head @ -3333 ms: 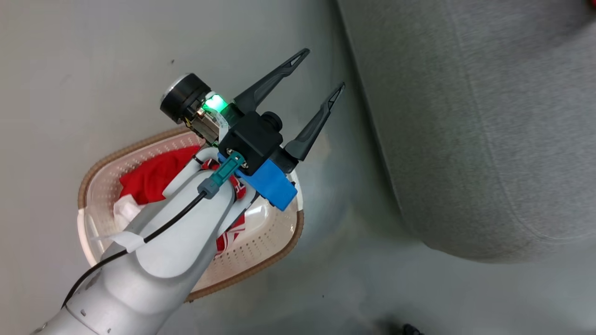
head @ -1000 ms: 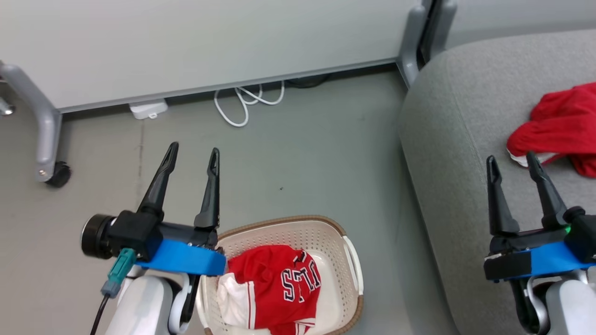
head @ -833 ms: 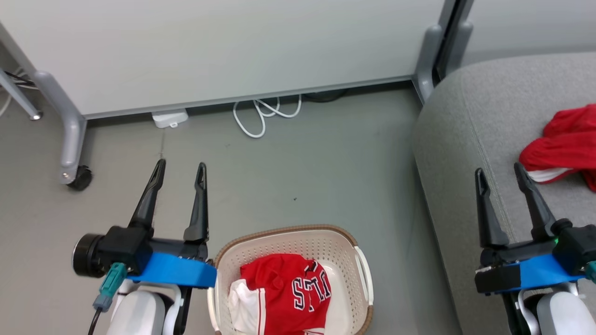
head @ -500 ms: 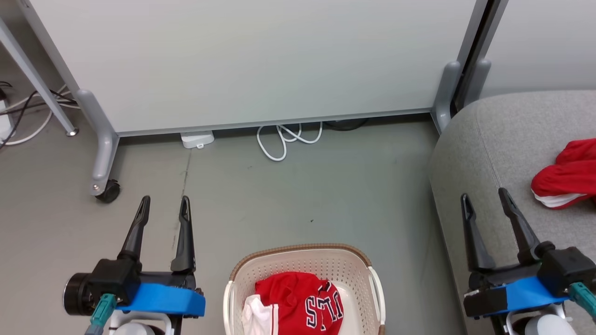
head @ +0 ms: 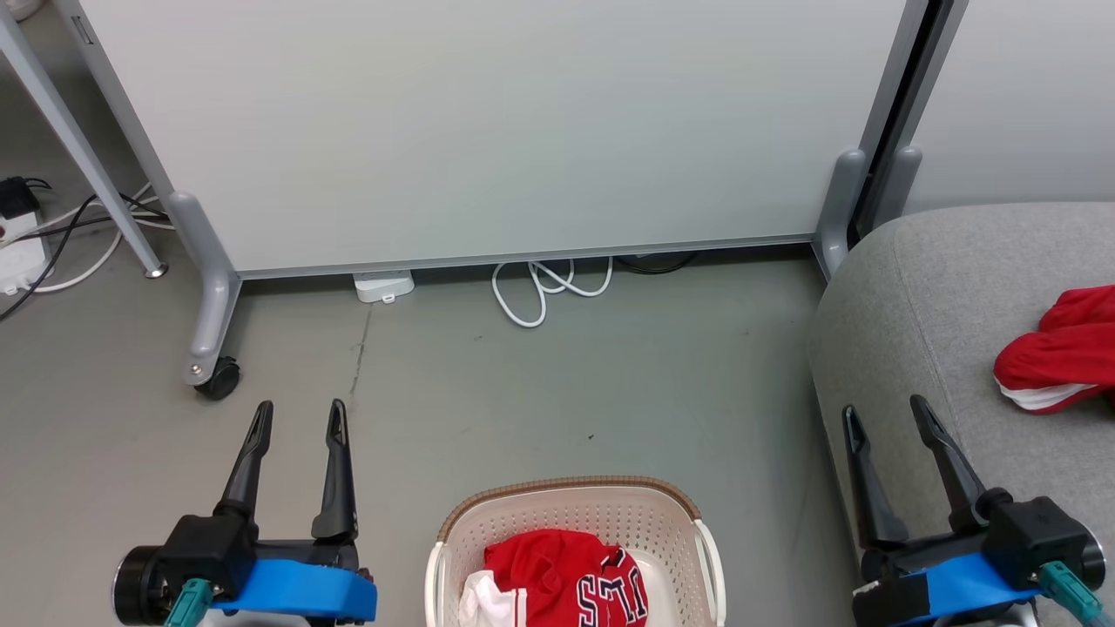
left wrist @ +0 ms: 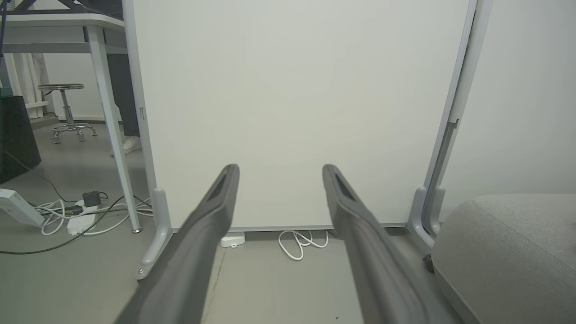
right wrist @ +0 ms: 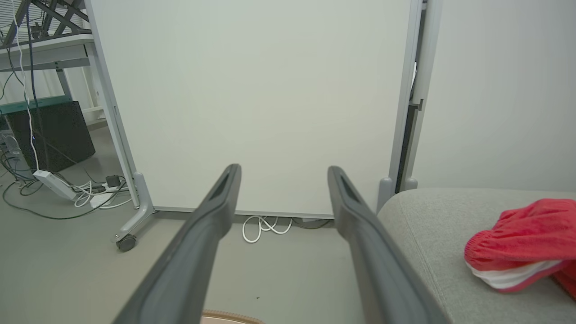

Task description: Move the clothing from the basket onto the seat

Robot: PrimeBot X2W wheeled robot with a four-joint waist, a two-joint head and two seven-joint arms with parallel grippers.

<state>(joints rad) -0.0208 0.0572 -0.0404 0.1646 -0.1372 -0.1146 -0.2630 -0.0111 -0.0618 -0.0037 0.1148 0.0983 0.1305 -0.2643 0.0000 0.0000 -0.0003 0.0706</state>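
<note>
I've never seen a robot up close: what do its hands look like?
The left gripper and right gripper each have two long dark tapering fingers on a black block with a bright blue bracket and a teal cable plug. The left also carries a round black cylinder.

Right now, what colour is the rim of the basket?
Brown, on a cream basket; the head view shows it best.

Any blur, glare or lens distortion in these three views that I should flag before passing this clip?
Head view: even, soft light, no glare, basket sharp but cut by the bottom edge. Left wrist view: left hand soft-edged close to the lens, panel posts leaning from the wide angle. Right wrist view: right hand equally soft, red clothing on the seat crisp.
</note>
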